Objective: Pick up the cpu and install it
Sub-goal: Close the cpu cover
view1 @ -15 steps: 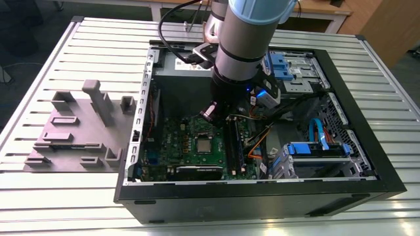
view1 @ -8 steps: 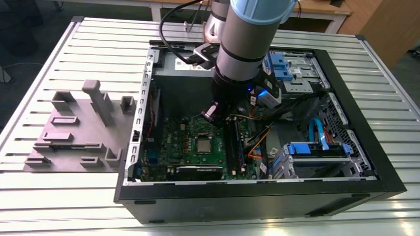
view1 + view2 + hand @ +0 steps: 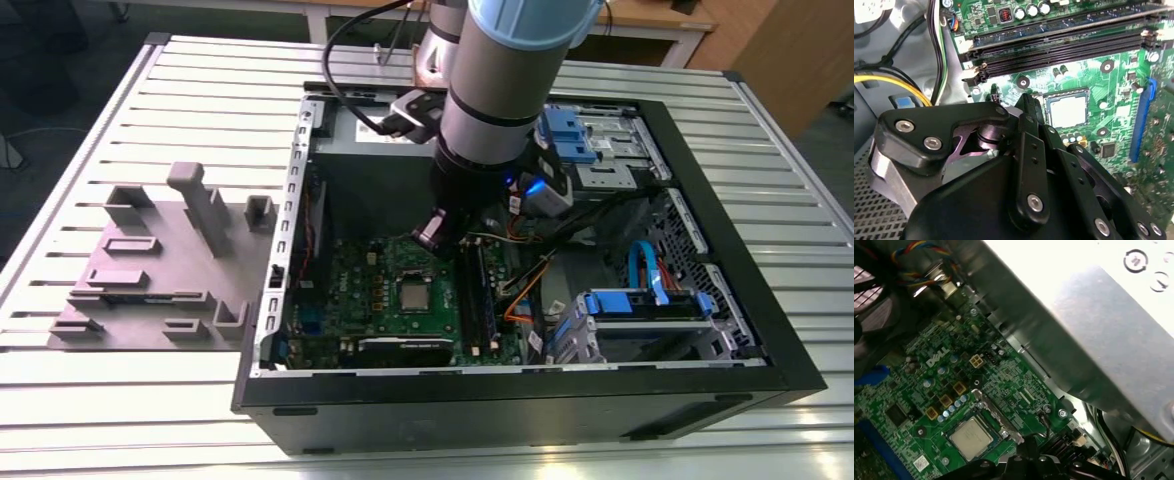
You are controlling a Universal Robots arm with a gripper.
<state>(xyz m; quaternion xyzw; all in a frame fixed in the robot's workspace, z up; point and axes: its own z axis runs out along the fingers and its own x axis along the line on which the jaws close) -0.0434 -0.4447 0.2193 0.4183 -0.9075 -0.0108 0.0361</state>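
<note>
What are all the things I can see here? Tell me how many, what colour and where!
computer case: one, black, open, lying on the table.
table: one, pale slatted metal, under everything.
circuit board: one, green, on the floor of the case.
cpu: one, silvery-grey square, sitting in the socket on the circuit board; also in the first wrist view and the second wrist view.
power supply: one, grey metal box, beside the circuit board.
drive brackets: several, blue, at the exterior view's right inside the case.
parts holder: one, grey, on the table to the exterior view's left of the case.
robot arm: one, grey and blue, reaching down into the case.
gripper: one, black, above the circuit board near the cpu.
</note>
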